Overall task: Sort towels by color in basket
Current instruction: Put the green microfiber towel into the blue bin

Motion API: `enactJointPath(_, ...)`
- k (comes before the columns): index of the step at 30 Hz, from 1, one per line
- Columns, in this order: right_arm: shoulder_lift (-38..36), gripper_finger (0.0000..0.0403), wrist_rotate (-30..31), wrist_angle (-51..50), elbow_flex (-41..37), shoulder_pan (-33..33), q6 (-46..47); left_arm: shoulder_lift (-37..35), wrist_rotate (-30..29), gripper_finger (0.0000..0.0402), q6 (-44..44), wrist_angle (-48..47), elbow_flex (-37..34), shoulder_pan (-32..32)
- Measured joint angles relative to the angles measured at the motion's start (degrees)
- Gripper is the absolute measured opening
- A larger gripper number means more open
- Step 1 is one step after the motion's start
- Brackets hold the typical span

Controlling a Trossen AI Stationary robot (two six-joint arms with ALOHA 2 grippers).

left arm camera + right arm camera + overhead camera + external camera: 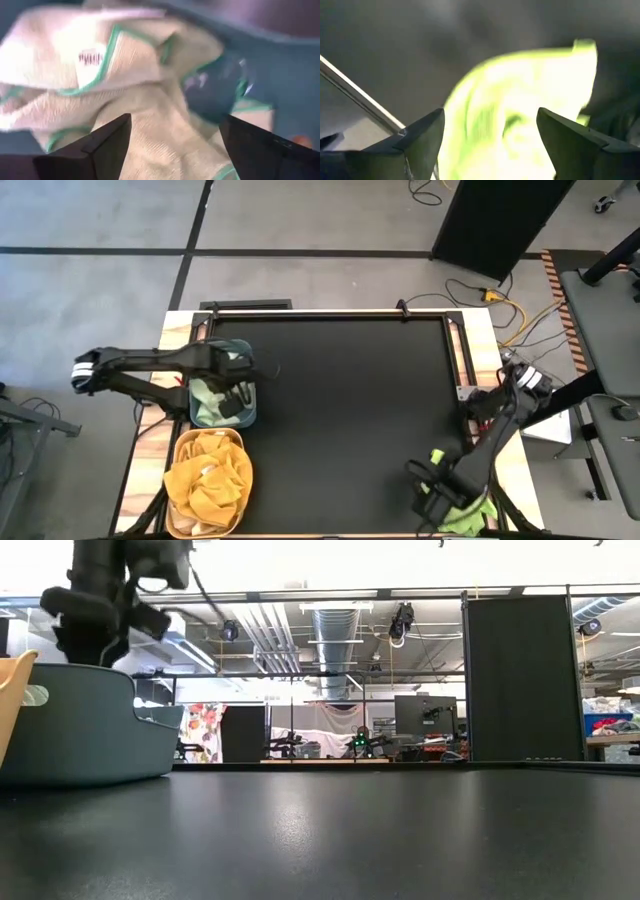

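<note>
1. High view: left claw (236,398) hangs over the teal basket (250,416), fingers spread, pinching nothing; pale mint towels (207,394) lie heaped inside.
2. Mustard towels (205,478) fill the orange basket (178,450) beside it.
3. Right claw (437,497), fingers spread, sits at the worktop (350,400) near corner on a lime towel (468,515).
4. Cloth looks light, limp, non-slippery (judgement only); pinch a raised fold or hemmed edge, not the flat middle.
</note>
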Motion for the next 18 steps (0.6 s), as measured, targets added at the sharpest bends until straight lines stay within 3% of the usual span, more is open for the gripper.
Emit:
enactJointPath(8, 4.1, 0.0331, -10.7, -0.2, -0.3, 4.7, 13.8, -6.9, -0.1, 0.0287, 4.9, 1.2, -0.1, -0.1)
enactJointPath(18, 9.0, 0.0303, -11.0, 6.0, -4.1, 5.4, 11.5, -11.4, 4.5, 0.0287, 7.6, 0.8, -0.1, -0.1)
